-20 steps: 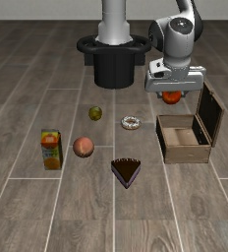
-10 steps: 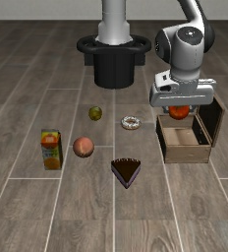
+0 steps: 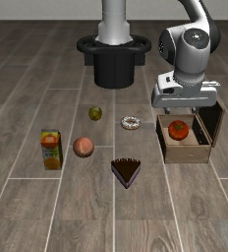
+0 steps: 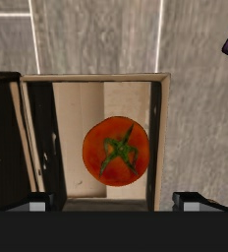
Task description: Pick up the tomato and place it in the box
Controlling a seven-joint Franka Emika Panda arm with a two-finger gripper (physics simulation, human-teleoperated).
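Tomato [image 4: 116, 151] lies inside the box [image 3: 185, 154], gripper [image 4: 114, 203] wide open and empty just above; a crooked lift could snag a finger on the wall and drag the box.

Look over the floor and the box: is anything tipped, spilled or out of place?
Nothing stands out. The tomato is inside the box, which stands level with its lid up. The carton stands upright, and the peach, ring and cake slice lie apart on the floor, nothing spilled.
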